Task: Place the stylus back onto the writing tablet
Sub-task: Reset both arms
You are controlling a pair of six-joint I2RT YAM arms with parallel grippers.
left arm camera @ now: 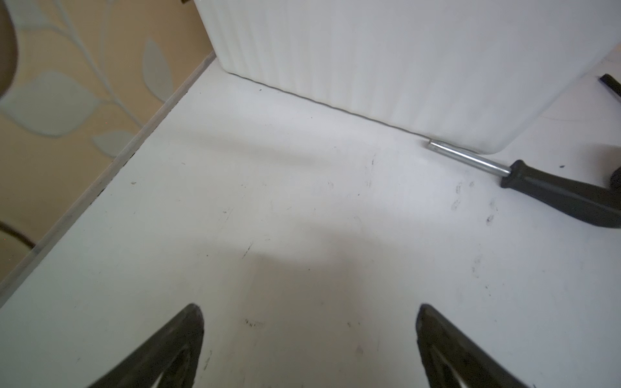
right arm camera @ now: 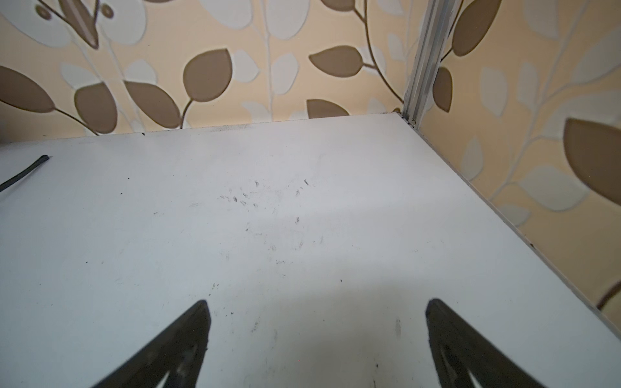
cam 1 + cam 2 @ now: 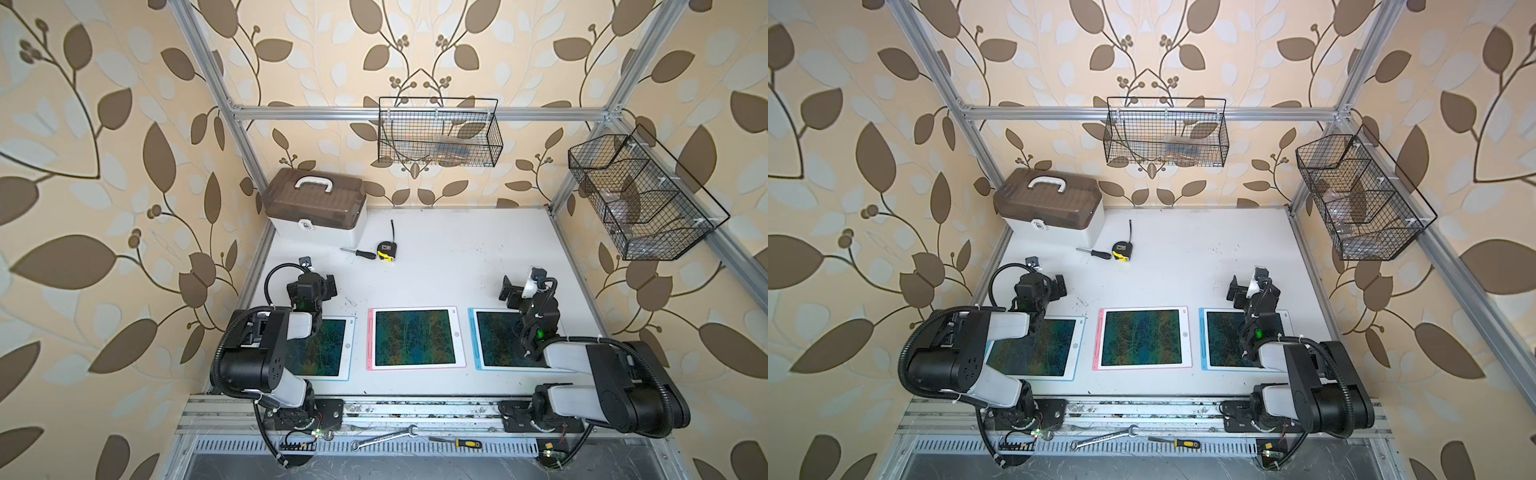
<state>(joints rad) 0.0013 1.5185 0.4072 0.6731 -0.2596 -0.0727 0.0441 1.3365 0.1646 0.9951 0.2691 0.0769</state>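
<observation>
Quickly: can't read print on yellow-black tape measure (image 3: 386,251), too small. Both claws released: left gripper (image 1: 309,310), right gripper (image 2: 317,304) spread over scuffed matte white table (image 2: 302,218), gripping nothing. Slim pink stylus (image 3: 1099,343) lying along left edge of pink-framed writing tablet (image 3: 1142,337), glossy dark screen, rounded corners. Ribbed white plastic toolbox (image 1: 369,60), steel-shaft black-handled screwdriver (image 1: 554,198) near left gripper

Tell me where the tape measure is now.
In both top views the tape measure lies on the white table, far side, left of centre, beside the black-handled screwdriver and near the brown-lidded box.
</observation>
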